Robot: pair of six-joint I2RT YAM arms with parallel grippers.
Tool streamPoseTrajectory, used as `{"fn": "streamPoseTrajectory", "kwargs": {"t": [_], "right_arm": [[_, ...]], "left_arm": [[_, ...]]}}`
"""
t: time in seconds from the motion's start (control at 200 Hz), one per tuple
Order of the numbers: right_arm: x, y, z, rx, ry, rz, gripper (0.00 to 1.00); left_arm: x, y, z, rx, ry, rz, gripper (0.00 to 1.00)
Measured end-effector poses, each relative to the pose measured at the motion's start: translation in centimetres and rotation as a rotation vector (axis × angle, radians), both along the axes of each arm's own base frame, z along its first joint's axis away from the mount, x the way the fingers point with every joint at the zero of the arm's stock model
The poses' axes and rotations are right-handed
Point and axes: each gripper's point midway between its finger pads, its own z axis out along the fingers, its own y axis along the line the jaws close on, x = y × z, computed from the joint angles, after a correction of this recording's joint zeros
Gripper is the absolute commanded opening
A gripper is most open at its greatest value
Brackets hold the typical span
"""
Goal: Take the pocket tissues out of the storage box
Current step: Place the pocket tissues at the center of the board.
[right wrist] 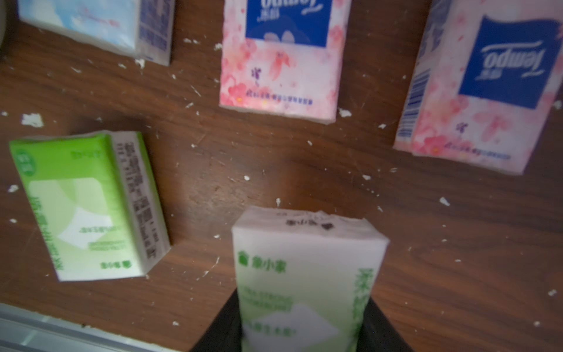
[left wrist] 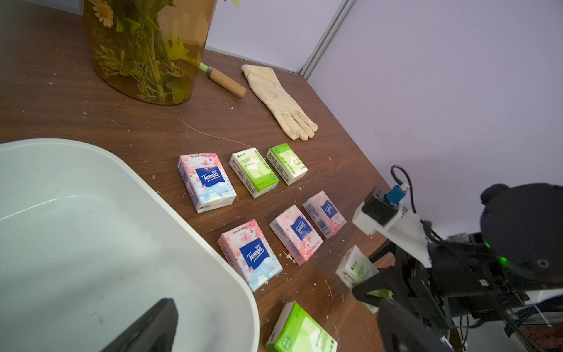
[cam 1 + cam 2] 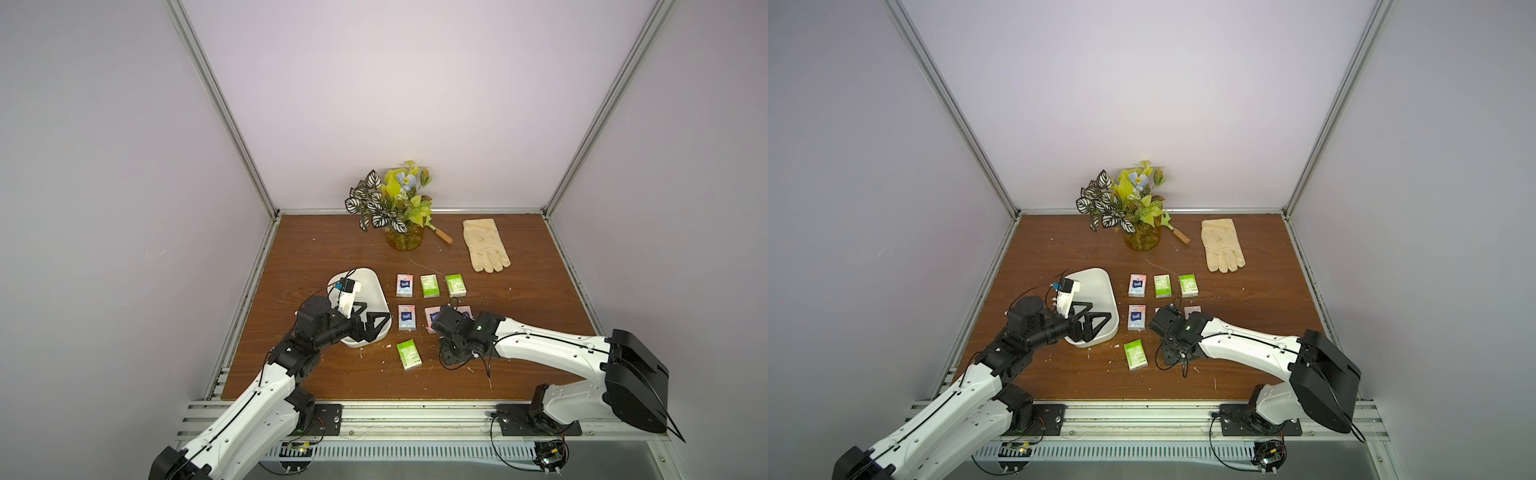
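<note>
The white storage box (image 3: 370,286) (image 3: 1096,286) sits at the table's left, and its inside (image 2: 91,228) shows only bare plastic. My left gripper (image 3: 376,316) (image 3: 1100,312) (image 2: 277,304) hangs above the box near its right rim, open and holding nothing. Several pocket tissues lie in rows to the right of the box, among them a pink one (image 3: 404,285) (image 2: 207,183) and a green one (image 3: 409,354) (image 1: 88,207). My right gripper (image 3: 453,353) (image 3: 1173,353) (image 1: 304,307) is shut on a green-and-white packet (image 1: 304,274) (image 2: 356,268), just above the table in front of the pink packets (image 1: 280,58).
An amber pot with a plant (image 3: 404,239) stands at the back, with a wooden-handled tool (image 3: 442,236) beside it. A cream glove (image 3: 486,245) lies at the back right. White crumbs dot the brown table (image 3: 332,241). Walls close three sides, and a metal rail (image 3: 415,415) runs along the front.
</note>
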Motion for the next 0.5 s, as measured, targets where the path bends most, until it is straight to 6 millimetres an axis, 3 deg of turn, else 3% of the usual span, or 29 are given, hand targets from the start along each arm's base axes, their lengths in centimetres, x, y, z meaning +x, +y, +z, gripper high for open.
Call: {"fn": "streamPoseTrajectory", "kwargs": {"t": [0.215,0.495], "right_arm": [[0.2,1.8,-1.7,0.032,0.035,0.003,0.48],[-0.3,1.8,-2.7,0.036,0.063,-0.007,0.48]], "left_arm": [[0.5,0.1,-0.2,0.013,-0.003,0.014,0.98],[0.6,0.2,-0.1,0.014,-0.013,0.025,0.98]]}}
